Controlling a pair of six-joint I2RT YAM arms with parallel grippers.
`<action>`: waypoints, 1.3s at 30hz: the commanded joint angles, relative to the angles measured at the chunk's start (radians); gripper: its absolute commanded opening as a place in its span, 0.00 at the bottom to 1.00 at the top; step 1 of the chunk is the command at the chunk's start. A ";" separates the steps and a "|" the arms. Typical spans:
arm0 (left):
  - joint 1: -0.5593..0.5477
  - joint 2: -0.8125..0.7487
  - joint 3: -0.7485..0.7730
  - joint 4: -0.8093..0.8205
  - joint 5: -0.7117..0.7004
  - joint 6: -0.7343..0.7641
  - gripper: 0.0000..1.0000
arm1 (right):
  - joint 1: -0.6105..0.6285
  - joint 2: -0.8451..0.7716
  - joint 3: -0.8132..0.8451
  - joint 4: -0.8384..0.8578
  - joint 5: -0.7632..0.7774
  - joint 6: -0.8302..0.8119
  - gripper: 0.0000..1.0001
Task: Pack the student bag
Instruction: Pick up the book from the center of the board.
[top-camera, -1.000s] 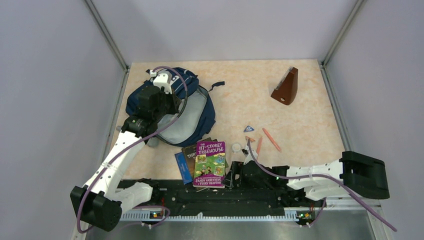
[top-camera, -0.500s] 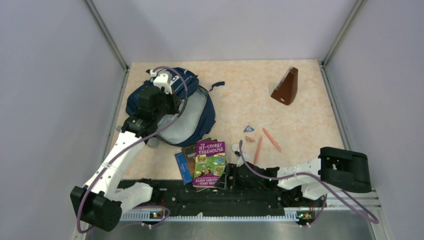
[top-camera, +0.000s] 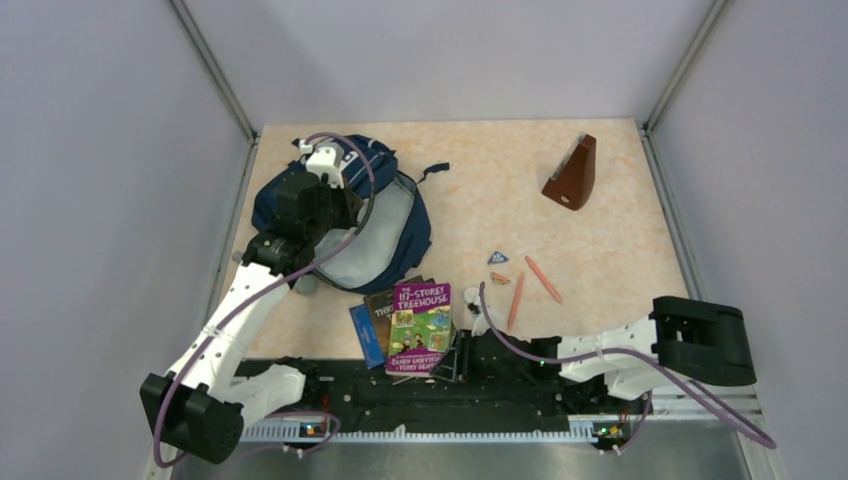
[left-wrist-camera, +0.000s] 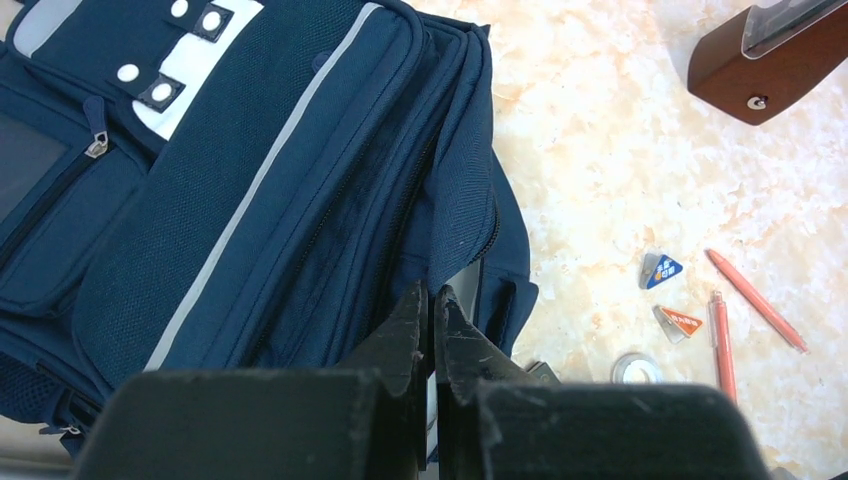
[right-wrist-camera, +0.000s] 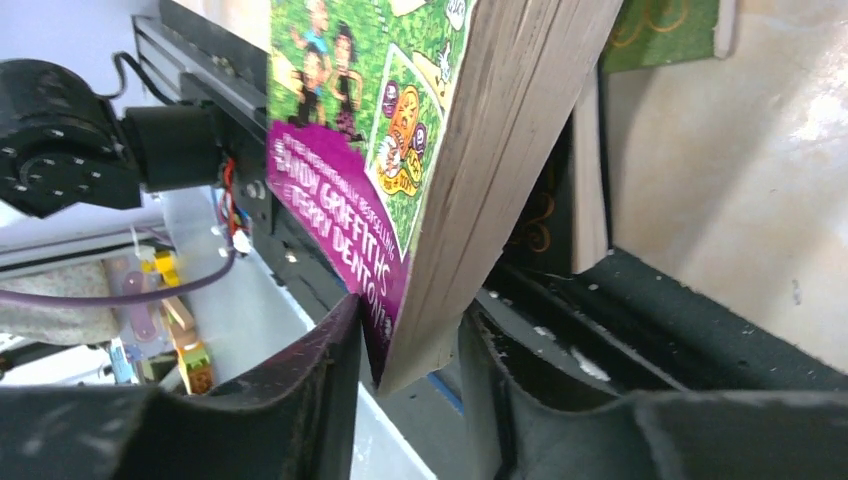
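Far left, my left claw (left-wrist-camera: 432, 300) is clenched at the rim of the open student bag (left-wrist-camera: 250, 170). Near centre, my right claw (right-wrist-camera: 405, 340) grasps only the near corner of the purple book (right-wrist-camera: 380, 120). On lifting, I judge it may pivot and slip.

Left arm (top-camera: 235, 312): white links, rounded black joint housings | right arm (top-camera: 610, 350): same white links, bulky black elbow | cables (top-camera: 366, 172): purple, one along each arm | right gripper (right-wrist-camera: 408, 312): matte black, dusty
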 joint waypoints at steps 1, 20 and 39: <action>-0.001 -0.061 0.014 0.097 0.028 -0.021 0.00 | 0.043 -0.112 0.069 -0.153 0.115 -0.021 0.32; -0.001 -0.083 0.014 0.096 0.013 -0.016 0.00 | -0.068 -0.311 0.379 -0.465 0.345 -0.543 0.00; -0.001 -0.082 0.016 0.092 0.008 -0.011 0.00 | -0.104 -0.316 0.609 -0.261 0.223 -0.748 0.00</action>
